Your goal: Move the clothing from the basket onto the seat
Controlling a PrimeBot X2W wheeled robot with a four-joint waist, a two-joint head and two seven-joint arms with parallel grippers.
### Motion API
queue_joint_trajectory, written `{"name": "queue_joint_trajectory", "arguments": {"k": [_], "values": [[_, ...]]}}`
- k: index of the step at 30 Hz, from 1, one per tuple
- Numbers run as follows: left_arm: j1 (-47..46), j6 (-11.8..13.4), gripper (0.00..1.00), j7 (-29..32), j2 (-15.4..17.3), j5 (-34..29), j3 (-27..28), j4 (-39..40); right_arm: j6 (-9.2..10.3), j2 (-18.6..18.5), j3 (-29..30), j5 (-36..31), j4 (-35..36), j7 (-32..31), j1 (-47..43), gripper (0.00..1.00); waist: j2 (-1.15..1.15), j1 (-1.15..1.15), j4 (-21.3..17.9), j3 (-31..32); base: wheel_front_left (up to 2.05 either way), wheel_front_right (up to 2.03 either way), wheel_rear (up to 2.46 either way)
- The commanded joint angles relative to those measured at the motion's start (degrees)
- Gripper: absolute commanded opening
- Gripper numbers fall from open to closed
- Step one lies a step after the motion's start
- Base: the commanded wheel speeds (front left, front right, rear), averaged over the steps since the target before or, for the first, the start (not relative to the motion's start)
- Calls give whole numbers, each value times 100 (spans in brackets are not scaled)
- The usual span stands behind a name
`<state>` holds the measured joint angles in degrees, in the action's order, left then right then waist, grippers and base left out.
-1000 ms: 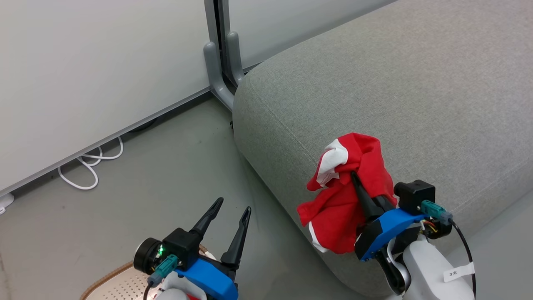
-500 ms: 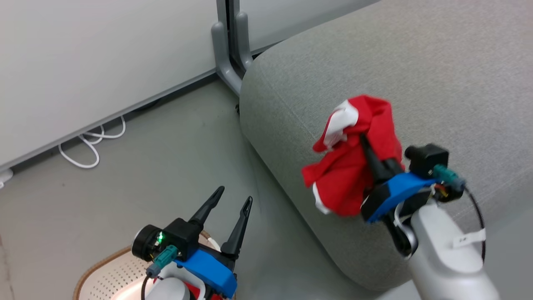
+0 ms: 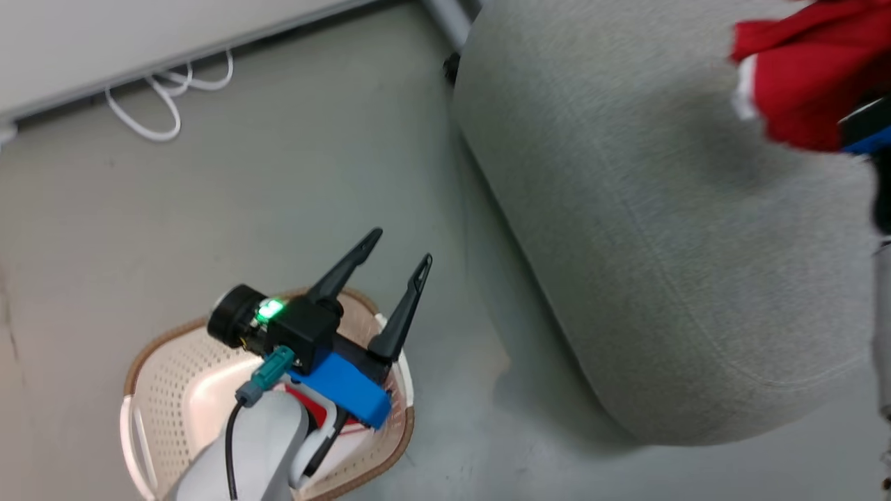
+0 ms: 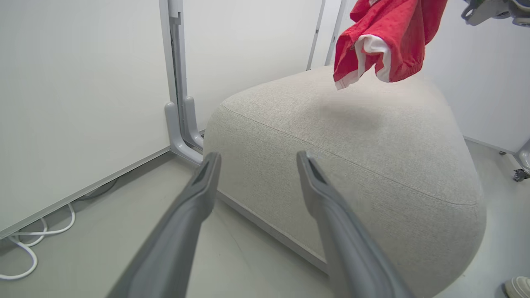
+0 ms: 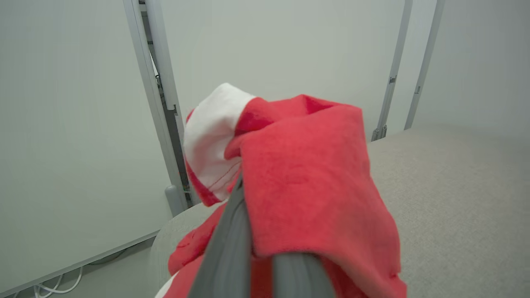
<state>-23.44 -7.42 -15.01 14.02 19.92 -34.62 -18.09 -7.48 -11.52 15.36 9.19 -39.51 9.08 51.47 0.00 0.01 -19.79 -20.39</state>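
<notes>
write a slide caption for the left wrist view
Open left gripper faces the grey seat while a red garment hangs above it.

The left gripper [image 3: 401, 245] hovers with its two dark fingers spread wide (a green light glows at its wrist), its pale forearm below. The right gripper [image 5: 248, 231] is pinched onto the red garment [image 5: 314, 178].

basket [image 3: 174, 362] sitting on the floor [image 3: 313, 174], left of the seat [image 3: 661, 243], apart from it. left gripper [image 3: 402, 245] hovering over the basket's far rim. one garment [image 3: 310, 412] lying in the basket. second garment [image 3: 800, 76] hanging above the seat from the right gripper [image 5: 261, 231]. cable [image 3: 160, 90] lying behind, along the wall [image 3: 104, 42].
</notes>
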Motion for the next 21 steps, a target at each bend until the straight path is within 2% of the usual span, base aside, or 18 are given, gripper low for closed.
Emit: {"name": "queue_joint_trajectory", "arguments": {"k": [1,7,11,21], "values": [[-152,-8,100,-26,64,-39,11,63,-3,-90,156,-89,22,28,174,0,0,-1,444,-633,0,0,0],[-521,-8,100,-22,172,-157,-4,408,-3,-574,978,-298,98,131,537,0,0,-1,823,-1415,0,0,0],[-725,-8,100,-21,244,-238,11,597,-2,-705,1274,-397,9,240,607,0,0,-1,992,-1804,0,0,0],[-962,-8,100,-21,365,-287,35,807,-2,-644,1547,-487,-558,539,506,0,0,-1,1093,-2157,0,0,0]]}}
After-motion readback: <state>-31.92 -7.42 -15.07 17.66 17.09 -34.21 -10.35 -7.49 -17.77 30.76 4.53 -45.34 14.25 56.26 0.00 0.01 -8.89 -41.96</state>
